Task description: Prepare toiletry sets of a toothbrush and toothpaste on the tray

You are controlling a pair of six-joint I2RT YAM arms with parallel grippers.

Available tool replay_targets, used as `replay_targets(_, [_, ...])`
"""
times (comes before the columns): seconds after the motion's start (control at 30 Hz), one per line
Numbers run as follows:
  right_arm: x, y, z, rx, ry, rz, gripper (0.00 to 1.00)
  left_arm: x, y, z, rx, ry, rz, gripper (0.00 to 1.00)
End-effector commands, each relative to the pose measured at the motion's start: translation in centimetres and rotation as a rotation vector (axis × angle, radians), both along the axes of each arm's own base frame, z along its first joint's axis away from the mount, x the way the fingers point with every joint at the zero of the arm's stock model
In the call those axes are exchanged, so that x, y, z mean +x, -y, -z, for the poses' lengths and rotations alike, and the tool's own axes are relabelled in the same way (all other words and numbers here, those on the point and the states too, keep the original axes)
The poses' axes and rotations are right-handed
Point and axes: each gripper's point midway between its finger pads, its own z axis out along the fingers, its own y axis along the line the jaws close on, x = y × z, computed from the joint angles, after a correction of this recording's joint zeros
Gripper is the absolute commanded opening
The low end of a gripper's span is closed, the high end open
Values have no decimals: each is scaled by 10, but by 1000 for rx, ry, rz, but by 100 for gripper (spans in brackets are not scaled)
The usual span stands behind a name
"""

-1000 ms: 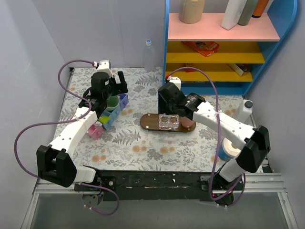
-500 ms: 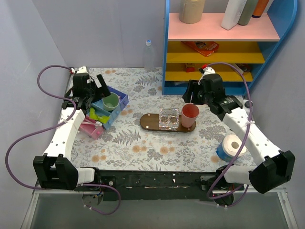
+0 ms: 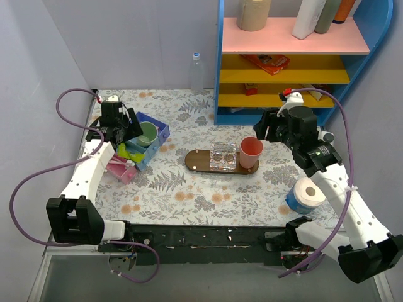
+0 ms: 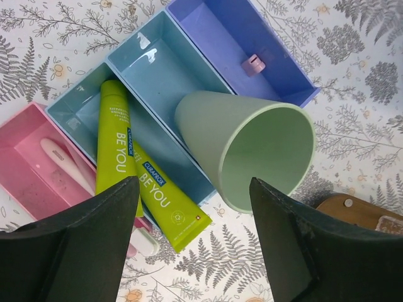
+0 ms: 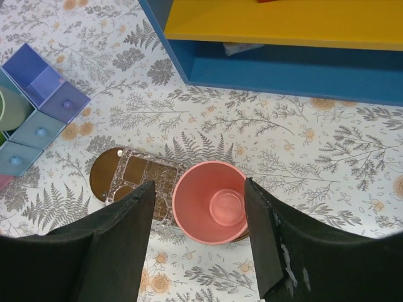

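The dark-brown oval tray (image 3: 200,162) lies mid-table, also in the right wrist view (image 5: 106,177). A clear square holder (image 3: 223,156) sits on it, and a pink cup (image 3: 250,152) stands on its right end. Two lime-green toothpaste tubes (image 4: 115,148) and a pale toothbrush (image 4: 62,163) lie in the pink-blue-purple organiser (image 3: 157,138), beside a green cup (image 4: 252,151). My left gripper (image 3: 130,124) is open and empty above the tubes and green cup. My right gripper (image 3: 267,129) is open and empty above the pink cup (image 5: 211,211), apart from it.
A blue shelf unit (image 3: 289,56) with bottles stands at the back right. A clear bottle (image 3: 197,72) is at the back wall. A toilet roll (image 3: 306,194) and a white bottle (image 3: 324,145) stand at the right edge.
My right gripper has pulled back to the right. My left gripper has come down toward the green cup.
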Motion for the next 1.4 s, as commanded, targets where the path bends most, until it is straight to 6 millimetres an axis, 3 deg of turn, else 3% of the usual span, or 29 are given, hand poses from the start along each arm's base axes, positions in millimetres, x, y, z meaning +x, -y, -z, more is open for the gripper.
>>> replay_targets(0.0, [-4, 12, -12, -30, 60, 21, 65, 2, 4, 9, 30, -29, 16, 69])
replay_targets(0.17, [-9, 14, -8, -31, 52, 24, 65, 1, 4, 20, 70, -63, 5, 65])
replay_targets(0.33, [-10, 12, -2, -28, 36, 14, 65, 5, 10, 27, 101, -85, 18, 49])
replay_targets(0.4, [-10, 11, -2, -25, 32, 12, 65, 6, 10, 26, 106, -82, 18, 40])
replay_targets(0.6, [-10, 11, 4, -32, 22, 11, 64, 8, 9, 23, 109, -73, 11, 34])
replay_targets(1.03, [-14, 16, 10, -52, 11, 22, 64, 13, 12, 10, 87, -49, 3, 0])
replay_targets(1.2, [-14, 17, 9, -53, 15, 24, 64, 13, 12, 5, 80, -39, 2, 0])
replay_targets(1.37, [-13, 20, 3, -74, 30, 30, 64, 15, 15, -16, 64, 17, 11, 0])
